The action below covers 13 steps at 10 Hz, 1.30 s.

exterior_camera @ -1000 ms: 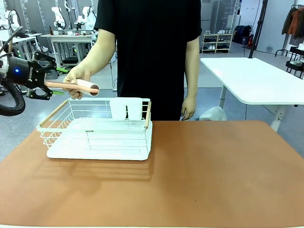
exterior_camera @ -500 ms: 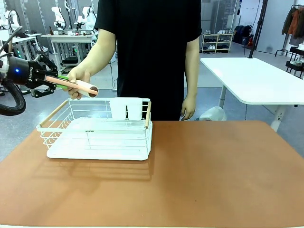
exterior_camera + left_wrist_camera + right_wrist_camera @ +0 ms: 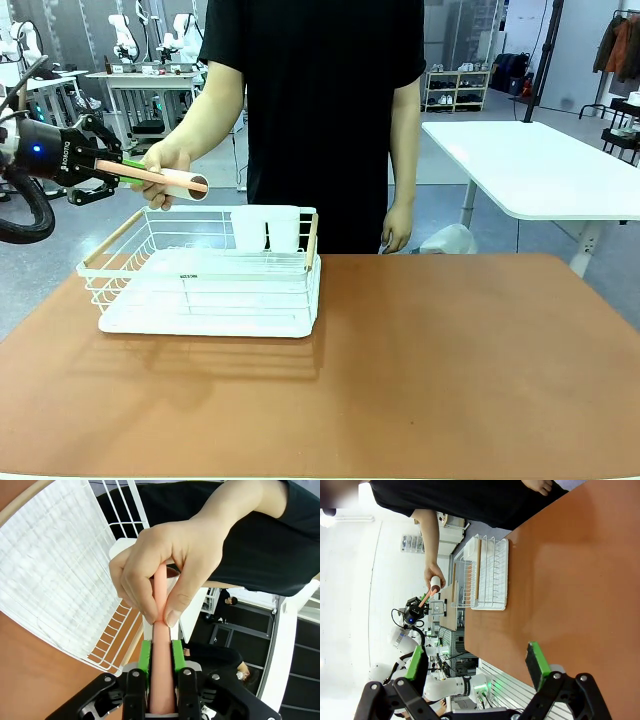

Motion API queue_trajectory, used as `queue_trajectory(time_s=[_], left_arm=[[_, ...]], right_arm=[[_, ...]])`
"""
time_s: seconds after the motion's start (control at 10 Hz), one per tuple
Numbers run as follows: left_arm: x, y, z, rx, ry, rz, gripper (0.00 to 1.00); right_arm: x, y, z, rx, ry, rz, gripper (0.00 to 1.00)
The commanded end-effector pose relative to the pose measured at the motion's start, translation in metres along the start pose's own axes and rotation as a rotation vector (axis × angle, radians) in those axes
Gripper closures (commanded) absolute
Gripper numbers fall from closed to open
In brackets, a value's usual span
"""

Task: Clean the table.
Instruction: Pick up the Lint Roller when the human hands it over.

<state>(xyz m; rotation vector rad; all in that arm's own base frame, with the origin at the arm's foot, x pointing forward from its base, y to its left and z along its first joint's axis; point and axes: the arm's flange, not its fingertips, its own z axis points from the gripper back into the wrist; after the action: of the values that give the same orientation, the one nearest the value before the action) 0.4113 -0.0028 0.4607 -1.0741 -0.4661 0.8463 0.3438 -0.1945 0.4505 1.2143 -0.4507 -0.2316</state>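
Terracotta worktop [image 3: 450, 350] spreads across the lower half of the front view, with a white wire rack [image 3: 210, 290] at its centre left. In the upper left, above the rack's far corner, my left tool [image 3: 116, 168] is clamped on the pink handle of a roller [image 3: 195, 184], and the person's hand [image 3: 165, 160] pinches the handle further along. My right tool [image 3: 476, 665] hangs agape over the worktop, gripping nothing. To take this handover well, I should hold firm without tugging and wait for those fingers to release. Then I draw back level so the roller clears the rack.
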Motion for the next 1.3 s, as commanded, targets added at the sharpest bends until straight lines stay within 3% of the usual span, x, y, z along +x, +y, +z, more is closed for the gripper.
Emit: queue_trajectory(time_s=[0.0,1.2], left_arm=[[-0.0005,-0.0003,-0.0004,0.000,0.001,0.002,0.92],[-0.0005,-0.0003,-0.0004,0.000,0.001,0.002,0.92]], right_arm=[[-0.0045,0.0026,-0.0001,0.011,-0.005,-0.006,0.00],[-0.0045,0.0026,-0.0001,0.011,-0.005,-0.006,0.00]])
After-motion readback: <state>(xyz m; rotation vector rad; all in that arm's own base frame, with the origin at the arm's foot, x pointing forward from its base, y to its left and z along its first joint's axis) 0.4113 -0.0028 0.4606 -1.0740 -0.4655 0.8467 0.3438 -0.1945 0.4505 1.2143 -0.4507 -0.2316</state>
